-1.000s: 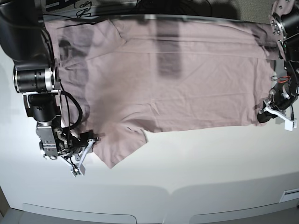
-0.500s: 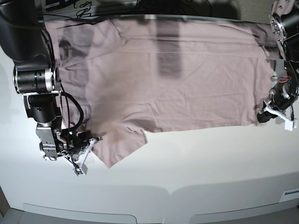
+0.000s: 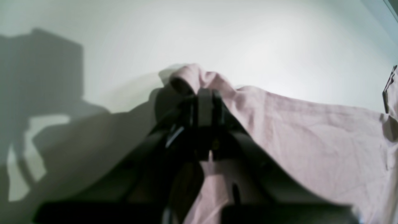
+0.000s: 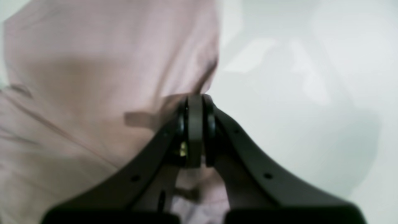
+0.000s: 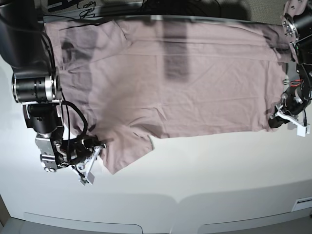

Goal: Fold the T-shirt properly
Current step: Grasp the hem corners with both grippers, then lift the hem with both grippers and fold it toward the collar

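The mauve-pink T-shirt (image 5: 185, 83) lies spread flat across the white table, one short sleeve (image 5: 124, 151) pointing toward the front. In the base view my right gripper (image 5: 97, 152) sits at that sleeve's left edge. The right wrist view shows its jaws shut (image 4: 196, 101), with the edge of the T-shirt (image 4: 93, 77) pinched at the tips. My left gripper (image 5: 273, 119) is at the shirt's right lower corner. In the left wrist view it is shut (image 3: 205, 93) on a raised fold of the T-shirt (image 3: 311, 130).
The white table (image 5: 204, 185) stretches bare in front of the shirt down to a seam near its front edge. The right arm's black body (image 5: 29, 44) overhangs the shirt's left side. Dark cables (image 5: 87, 7) lie at the back edge.
My right gripper has gone from open to shut at the sleeve's edge, and that arm has shifted slightly. The left gripper and its corner have not moved.
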{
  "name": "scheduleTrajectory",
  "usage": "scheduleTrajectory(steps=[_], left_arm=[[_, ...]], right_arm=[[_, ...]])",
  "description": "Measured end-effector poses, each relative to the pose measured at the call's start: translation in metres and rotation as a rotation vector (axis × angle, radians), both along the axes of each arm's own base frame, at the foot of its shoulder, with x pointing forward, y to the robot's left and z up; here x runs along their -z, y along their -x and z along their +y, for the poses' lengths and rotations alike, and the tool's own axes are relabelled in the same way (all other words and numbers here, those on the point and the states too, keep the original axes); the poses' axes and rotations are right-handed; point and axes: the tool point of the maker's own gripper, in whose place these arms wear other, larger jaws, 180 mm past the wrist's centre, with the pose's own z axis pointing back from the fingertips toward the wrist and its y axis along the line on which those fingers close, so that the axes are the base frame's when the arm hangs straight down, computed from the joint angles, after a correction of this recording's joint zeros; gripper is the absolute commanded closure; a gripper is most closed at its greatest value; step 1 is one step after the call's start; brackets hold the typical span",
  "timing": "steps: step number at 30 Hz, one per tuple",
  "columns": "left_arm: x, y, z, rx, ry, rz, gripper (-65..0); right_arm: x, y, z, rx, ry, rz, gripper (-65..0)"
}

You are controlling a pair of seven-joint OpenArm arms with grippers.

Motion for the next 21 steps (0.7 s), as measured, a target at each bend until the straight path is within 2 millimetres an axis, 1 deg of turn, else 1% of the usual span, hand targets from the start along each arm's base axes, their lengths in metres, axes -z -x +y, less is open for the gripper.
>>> scheduleTrajectory(steps=[2,5,6,7,10,15,17,21], left_arm=[[0.0,0.0,0.0,-0.002,0.003,-0.002,0.0],[0.0,0.0,0.0,-0.002,0.003,-0.001,0.0],[0.0,0.0,0.0,-0.003,0.005,-0.003,0.0],[-0.001,0.0,0.0,-0.004,0.006,-0.003,0.0],[0.0,0.0,0.0,-0.006,0.008,-0.003,0.0],[0.002,0.004,0.0,-0.016,0.016,-0.005,0.0],[0.004,0.007,0.001,-0.025,0.019,-0.011,0.0],[0.006,0.013,0.002,-0.039,0.034,-0.013,0.0]], right_arm=[[-0.007,-0.004,-0.001,0.001,-0.002,-0.002,0.0],[-0.016,-0.01,-0.008,0.011,0.005,-0.011,-20.1],[-0.017,-0.011,-0.01,0.014,0.004,-0.013,-25.2],[-0.017,-0.01,-0.013,0.018,0.006,-0.012,-28.1],[-0.014,-0.006,-0.022,0.029,0.017,-0.004,-29.1],[-0.02,-0.003,-0.051,0.075,0.041,-0.01,-29.0],[-0.025,-0.005,-0.061,0.14,0.002,-0.027,-29.0],[-0.027,0.003,-0.071,0.181,-0.033,0.014,-28.9]])
